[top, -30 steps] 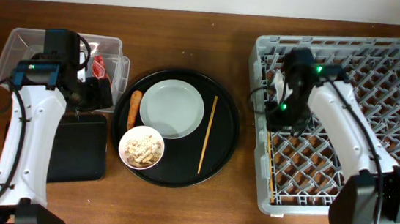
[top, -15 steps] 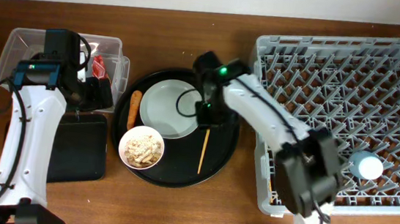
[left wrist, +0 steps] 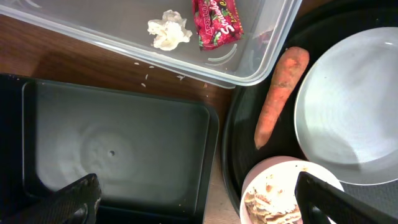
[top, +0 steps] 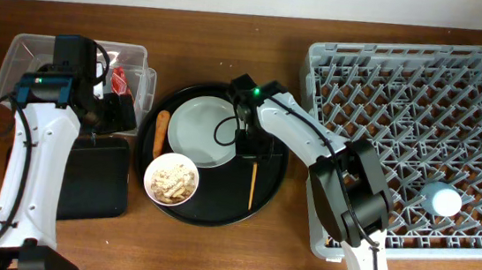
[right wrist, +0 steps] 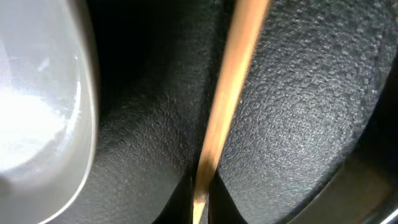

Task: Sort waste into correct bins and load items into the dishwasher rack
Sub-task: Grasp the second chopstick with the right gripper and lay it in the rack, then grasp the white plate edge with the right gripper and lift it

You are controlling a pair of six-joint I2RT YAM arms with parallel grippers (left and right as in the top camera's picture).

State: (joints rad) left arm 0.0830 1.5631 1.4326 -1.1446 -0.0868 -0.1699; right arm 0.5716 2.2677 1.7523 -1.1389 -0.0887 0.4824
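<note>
Chopstick [top: 252, 186] has shifted slightly rightward at the right gripper [top: 248, 147].

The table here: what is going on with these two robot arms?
A robot is clearing up after a meal. Its right hand is down at the upper end of a chopstick on the round tray, its fingers closed on it. The left hand hangs open and empty near the black tray. The wrapper lies in the tub and a cup is in the rack. The carrot, plate and bowl of scraps wait on the round tray.
</note>
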